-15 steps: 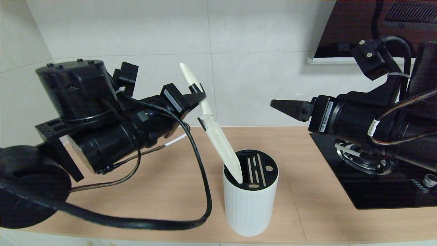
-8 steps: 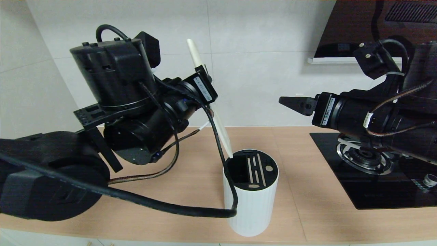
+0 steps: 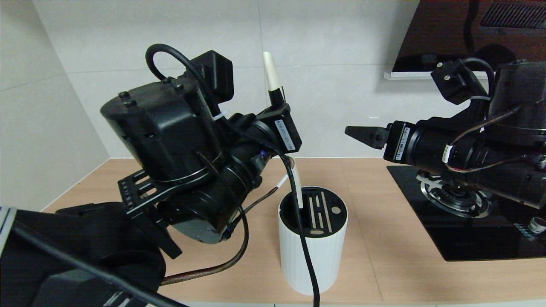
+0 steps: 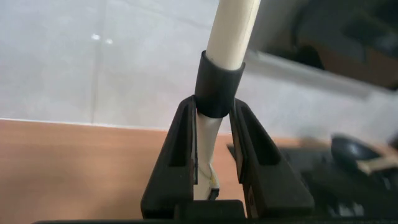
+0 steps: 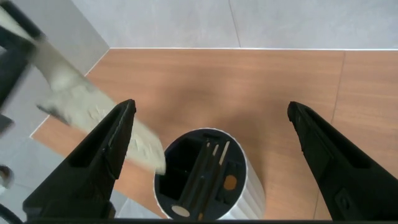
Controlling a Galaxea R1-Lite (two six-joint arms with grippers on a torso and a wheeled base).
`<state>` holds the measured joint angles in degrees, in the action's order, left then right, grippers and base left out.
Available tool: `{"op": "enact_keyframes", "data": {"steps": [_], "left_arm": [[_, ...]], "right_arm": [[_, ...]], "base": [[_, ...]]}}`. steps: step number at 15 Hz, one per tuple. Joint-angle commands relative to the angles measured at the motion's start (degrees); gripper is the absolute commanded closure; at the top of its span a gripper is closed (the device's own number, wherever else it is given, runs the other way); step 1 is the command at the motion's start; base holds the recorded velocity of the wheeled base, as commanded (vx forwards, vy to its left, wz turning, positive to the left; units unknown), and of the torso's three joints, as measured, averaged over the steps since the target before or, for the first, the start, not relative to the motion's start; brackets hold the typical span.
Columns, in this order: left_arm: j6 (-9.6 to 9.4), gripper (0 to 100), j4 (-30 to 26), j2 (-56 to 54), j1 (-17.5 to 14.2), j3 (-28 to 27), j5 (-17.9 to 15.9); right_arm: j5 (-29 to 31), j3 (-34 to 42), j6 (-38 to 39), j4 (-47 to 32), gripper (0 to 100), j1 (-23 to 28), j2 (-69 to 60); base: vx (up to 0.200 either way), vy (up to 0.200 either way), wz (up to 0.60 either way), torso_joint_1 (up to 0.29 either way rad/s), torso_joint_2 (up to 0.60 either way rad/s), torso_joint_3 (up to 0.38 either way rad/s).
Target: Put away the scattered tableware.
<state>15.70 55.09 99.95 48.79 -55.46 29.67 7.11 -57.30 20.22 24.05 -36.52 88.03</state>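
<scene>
Left gripper [image 4: 214, 127] is clamping snug on the handle of the cream knife [image 3: 270, 72], holding it nearly upright with the blade pointing down. The tip is dipping into the wide slot on top of the white holder [image 3: 313, 251], which is sitting on the wooden tabletop [image 3: 384, 238]. Right gripper [image 3: 356, 133] is hanging wide open and empty, above and to the right of the holder.

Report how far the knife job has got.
Done: the knife is picked up, clamped in the left tool. In hand: its blade tip is at the wide slot of the white holder. Left: lower it fully and release. The right tool hangs open, empty.
</scene>
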Motion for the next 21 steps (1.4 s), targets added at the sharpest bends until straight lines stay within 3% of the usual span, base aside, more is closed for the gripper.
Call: {"op": "enact_keyframes", "data": {"steps": [1, 21], "left_arm": [[0.03, 100, 0.0, 0.4, 1.0, 0.3, 0.1], [0.03, 100, 2.0, 8.5, 1.6, 2.3, 0.4]], "right_arm": [[0.0, 0.0, -0.4, 0.0, 0, 0.0, 0.1], [0.1, 0.4, -1.1, 0.2, 0, 0.0, 0.0]], "base": [[0.0, 0.0, 0.0, 0.0, 0.0, 0.0], [0.0, 0.0, 0.0, 0.0, 0.0, 0.0]]}}
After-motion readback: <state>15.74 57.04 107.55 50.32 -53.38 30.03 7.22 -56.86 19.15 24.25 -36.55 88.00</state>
